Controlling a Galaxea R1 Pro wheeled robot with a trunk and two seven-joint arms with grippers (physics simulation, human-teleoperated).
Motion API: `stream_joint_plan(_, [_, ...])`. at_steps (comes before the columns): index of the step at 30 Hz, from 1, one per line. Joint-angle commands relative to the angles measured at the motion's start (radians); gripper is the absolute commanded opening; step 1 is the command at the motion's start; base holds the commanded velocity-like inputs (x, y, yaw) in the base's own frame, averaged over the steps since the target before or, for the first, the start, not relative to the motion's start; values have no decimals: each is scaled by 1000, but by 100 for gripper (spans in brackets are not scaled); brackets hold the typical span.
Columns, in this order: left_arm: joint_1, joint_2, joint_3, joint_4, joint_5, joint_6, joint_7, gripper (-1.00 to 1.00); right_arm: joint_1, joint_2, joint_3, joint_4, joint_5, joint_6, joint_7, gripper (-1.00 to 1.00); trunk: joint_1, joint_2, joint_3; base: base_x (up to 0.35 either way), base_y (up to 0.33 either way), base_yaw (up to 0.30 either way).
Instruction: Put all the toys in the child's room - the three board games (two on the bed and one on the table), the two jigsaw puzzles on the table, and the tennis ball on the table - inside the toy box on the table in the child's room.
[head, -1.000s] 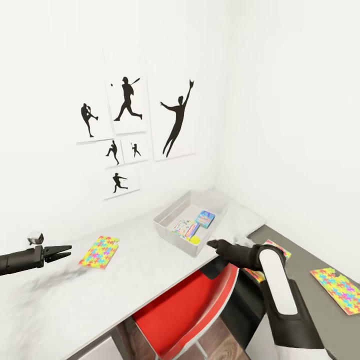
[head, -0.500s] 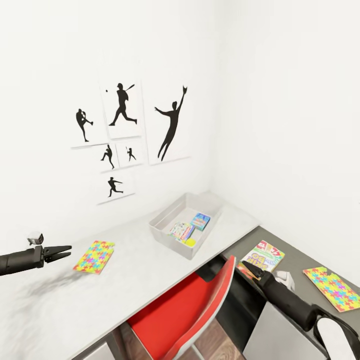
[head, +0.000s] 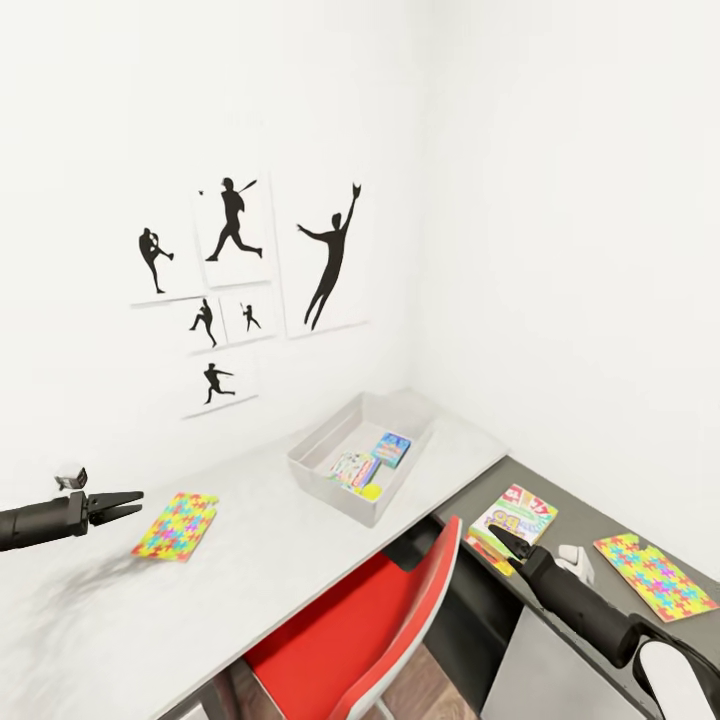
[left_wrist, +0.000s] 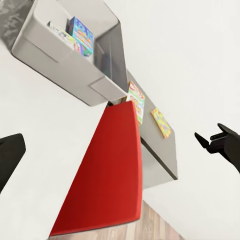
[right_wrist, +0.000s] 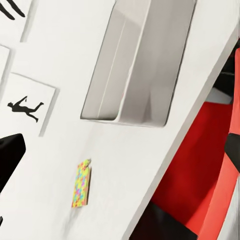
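Note:
The toy box (head: 322, 458) sits on the table (head: 260, 560) near the corner, holding two board games (head: 390, 449) and the tennis ball (head: 371, 491). One jigsaw puzzle (head: 177, 525) lies on the light-grey top. The SKIP-BO board game (head: 517, 515) and a second jigsaw puzzle (head: 655, 575) lie on the dark lower wing. My left gripper (head: 125, 505) hovers open left of the first puzzle, holding nothing. My right gripper (head: 499, 539) hovers well away from the SKIP-BO box, and its fingers (right_wrist: 10, 156) stand wide apart. The left wrist view looks past the toy box (left_wrist: 65, 55) to the SKIP-BO box (left_wrist: 135, 100).
A red chair (head: 350, 630) is pushed under the table between both arms. White walls meet in a corner behind the toy box, with black baseball-player prints (head: 230, 270) on the left wall. A small white camera sits on my right arm.
My right arm has drawn back from above the toy box, uncovering the SKIP-BO box. The head camera turned slightly, shifting the scene left. The left arm stayed still.

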Motion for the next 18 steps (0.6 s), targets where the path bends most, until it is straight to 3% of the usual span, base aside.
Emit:
stream_joint_plan(1, [-1,0,0,0,0,11,-4,100,-1,0,-2,1,3,6,5,100,1,-2,-1,85,0,-87])
stream_joint_plan(18, [-1,1,1,-1,0,9,-4,100,-1,0,-1,4,24,2,-1,100,1,-2,3,11,0,-13])
